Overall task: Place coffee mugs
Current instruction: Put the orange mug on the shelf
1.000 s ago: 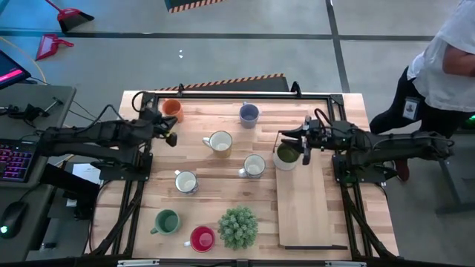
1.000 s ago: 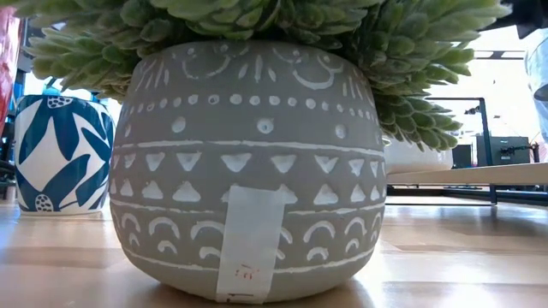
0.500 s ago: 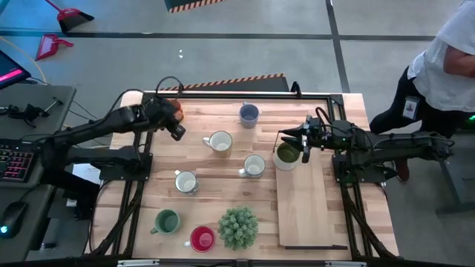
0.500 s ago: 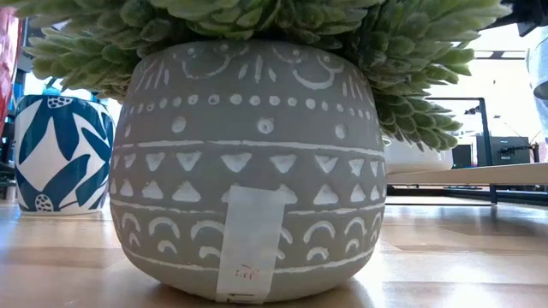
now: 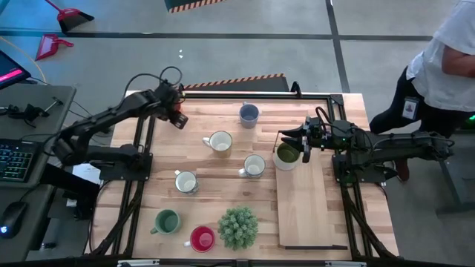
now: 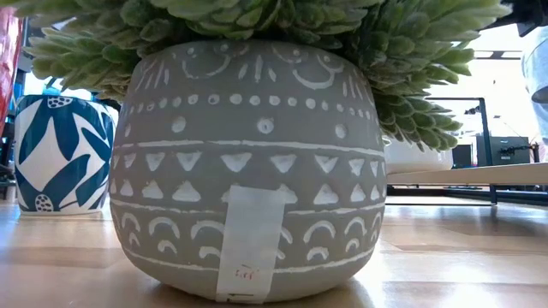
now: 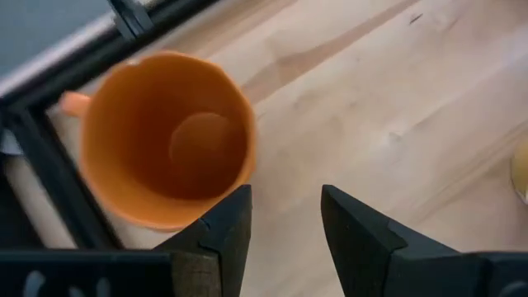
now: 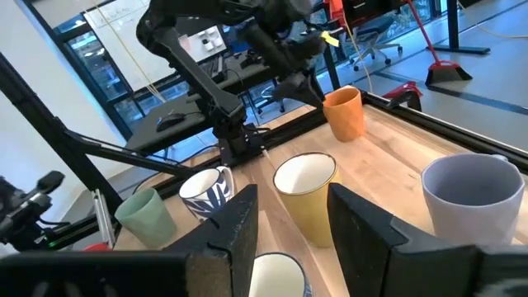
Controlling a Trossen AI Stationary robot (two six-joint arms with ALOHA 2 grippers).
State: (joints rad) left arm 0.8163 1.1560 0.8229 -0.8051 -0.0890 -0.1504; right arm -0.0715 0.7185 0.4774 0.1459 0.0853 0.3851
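Note:
The orange mug (image 7: pixel 165 140) stands upright at the table's far left corner. My left gripper (image 7: pixel 285 198) hovers open above it, its fingers just beside the mug's rim, and hides it in the high view (image 5: pixel 177 115). The olive green mug (image 5: pixel 286 154) stands on the far end of a wooden board (image 5: pixel 308 208). My right gripper (image 5: pixel 303 148) is open well above that mug, with nothing between its fingers (image 8: pixel 293 198). On the table stand a blue-grey mug (image 5: pixel 249 113), a cream mug (image 5: pixel 220 141), two white mugs (image 5: pixel 254 165) (image 5: pixel 185 181), a green mug (image 5: pixel 166 221) and a red mug (image 5: pixel 202 238).
A spiky green plant (image 5: pixel 237 226) in a grey patterned pot (image 6: pixel 248 162) stands near the front edge and fills the low view. A black frame rail (image 7: pixel 49 165) runs close behind the orange mug. A person (image 5: pixel 445 67) stands beyond the table's far right corner.
My left gripper has come down and swung toward the table's far edge, from high beside the orange mug's near side to above it. The right arm and all the mugs have kept still.

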